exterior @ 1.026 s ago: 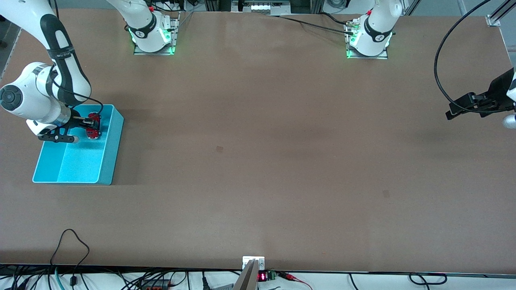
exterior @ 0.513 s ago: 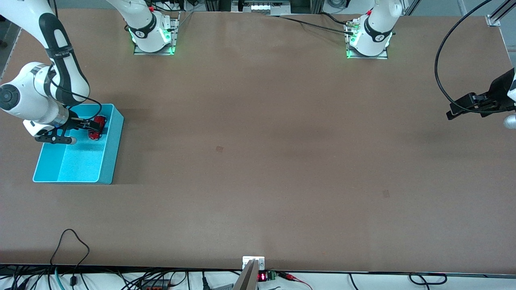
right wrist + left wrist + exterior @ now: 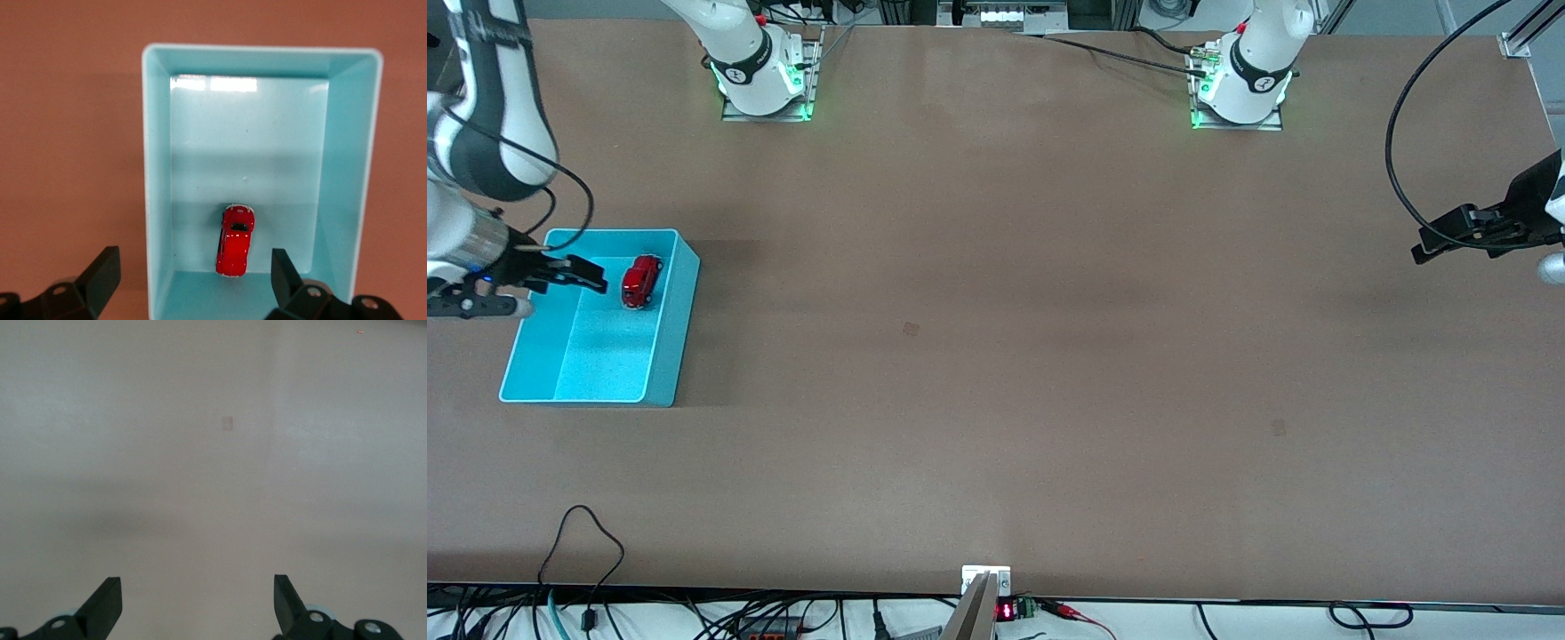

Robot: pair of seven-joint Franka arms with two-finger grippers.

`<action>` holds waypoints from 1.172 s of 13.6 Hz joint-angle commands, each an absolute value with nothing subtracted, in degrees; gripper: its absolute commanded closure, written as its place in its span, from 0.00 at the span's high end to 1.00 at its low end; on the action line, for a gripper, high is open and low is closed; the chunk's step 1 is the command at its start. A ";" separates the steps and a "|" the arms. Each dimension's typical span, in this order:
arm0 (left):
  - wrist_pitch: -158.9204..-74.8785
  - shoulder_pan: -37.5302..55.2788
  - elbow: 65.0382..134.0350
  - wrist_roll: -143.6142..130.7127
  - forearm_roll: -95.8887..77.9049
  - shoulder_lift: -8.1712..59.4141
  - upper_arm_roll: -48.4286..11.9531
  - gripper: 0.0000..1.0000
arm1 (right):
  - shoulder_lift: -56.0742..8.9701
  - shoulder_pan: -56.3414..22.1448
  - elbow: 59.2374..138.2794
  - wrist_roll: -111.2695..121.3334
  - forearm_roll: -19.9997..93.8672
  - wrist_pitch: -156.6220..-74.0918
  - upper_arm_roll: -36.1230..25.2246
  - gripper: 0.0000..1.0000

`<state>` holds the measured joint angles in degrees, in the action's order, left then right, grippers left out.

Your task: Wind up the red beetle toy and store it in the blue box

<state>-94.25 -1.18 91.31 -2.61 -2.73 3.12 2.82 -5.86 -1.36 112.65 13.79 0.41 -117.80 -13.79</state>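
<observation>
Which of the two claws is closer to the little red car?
The right. The right gripper hangs open over the blue box, just beside the red car lying in it. The left gripper waits open over bare table at the left arm's end.

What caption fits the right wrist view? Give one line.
Open right gripper above the blue box, red beetle toy resting inside.
</observation>
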 commanded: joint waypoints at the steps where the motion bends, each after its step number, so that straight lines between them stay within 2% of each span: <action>1: -93.52 -0.18 92.19 -2.02 -2.81 1.06 3.34 1.00 | -3.35 -0.97 105.42 13.89 -0.26 -108.67 -11.35 1.00; 3: -93.60 -0.09 92.37 -2.20 -2.81 0.97 2.21 1.00 | -2.82 -0.79 98.99 13.54 -0.44 -101.98 -9.77 1.00; 6: -93.43 -0.44 92.37 -3.08 -2.81 0.88 2.02 1.00 | -1.15 -0.79 93.89 13.45 0.26 -96.97 -9.05 1.00; 8: -93.69 -0.88 92.63 -3.08 -2.81 0.97 2.20 1.00 | -1.58 -0.88 89.67 13.36 -0.09 -90.55 -8.96 1.00; 16: -93.60 -1.23 92.64 -2.99 -2.81 0.97 2.02 1.00 | -1.67 -1.76 88.77 10.72 -0.09 -89.38 -8.88 1.00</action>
